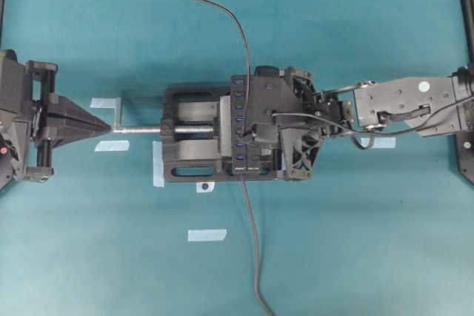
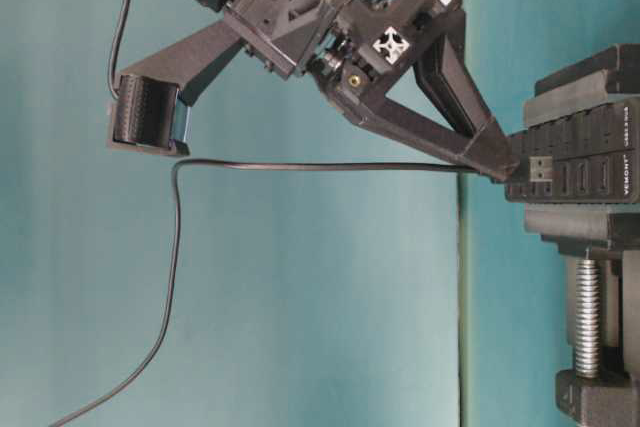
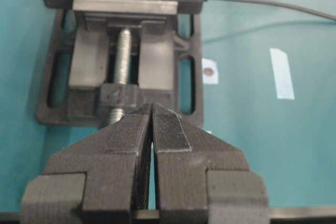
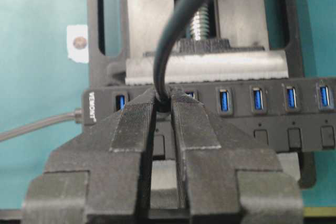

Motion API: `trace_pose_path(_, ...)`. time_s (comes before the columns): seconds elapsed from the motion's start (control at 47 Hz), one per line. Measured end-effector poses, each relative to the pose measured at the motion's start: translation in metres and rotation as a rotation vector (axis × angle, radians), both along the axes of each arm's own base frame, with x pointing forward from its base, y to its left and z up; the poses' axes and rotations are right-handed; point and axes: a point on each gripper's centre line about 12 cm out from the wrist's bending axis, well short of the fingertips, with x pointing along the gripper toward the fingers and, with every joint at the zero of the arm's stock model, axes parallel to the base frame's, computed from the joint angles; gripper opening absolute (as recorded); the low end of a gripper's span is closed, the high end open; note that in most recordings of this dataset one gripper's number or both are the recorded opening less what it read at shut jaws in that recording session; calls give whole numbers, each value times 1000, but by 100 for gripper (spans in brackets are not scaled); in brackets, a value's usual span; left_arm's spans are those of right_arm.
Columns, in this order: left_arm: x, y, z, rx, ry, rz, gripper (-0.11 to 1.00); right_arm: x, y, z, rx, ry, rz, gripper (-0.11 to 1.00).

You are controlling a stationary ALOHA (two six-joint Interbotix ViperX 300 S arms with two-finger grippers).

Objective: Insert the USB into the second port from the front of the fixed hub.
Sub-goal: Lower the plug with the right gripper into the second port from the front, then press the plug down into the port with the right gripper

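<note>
My right gripper [image 4: 164, 98] is shut on the USB [image 4: 164, 103], a small black plug whose thick cable [image 4: 173, 35] arcs up over it. The plug sits at the second blue port from the labelled end of the fixed hub [image 4: 273, 119]. From table level the plug's metal end [image 2: 540, 168] shows at the hub [image 2: 590, 162], beside the right gripper [image 2: 505, 162]; how deep it sits I cannot tell. From overhead the right gripper [image 1: 249, 136] covers the plug over the hub [image 1: 238, 101]. My left gripper [image 1: 107, 128] [image 3: 152, 109] is shut and empty, by the end of the vise screw [image 1: 141, 129].
The black vise [image 1: 185, 160] clamps the hub. A second dark cable [image 1: 252, 242] leaves the hub's front end toward the table's near edge. The USB cable [image 1: 244, 57] trails off to the far side. Tape pieces [image 1: 206, 234] lie on the teal mat.
</note>
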Motion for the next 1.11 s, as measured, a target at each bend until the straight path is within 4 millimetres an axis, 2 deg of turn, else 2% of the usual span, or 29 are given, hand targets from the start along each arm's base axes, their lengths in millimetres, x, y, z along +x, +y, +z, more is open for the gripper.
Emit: trace_pose_path(1.105,-1,0,-2,0,5,2,0,5,4,-11,1,19,11,4)
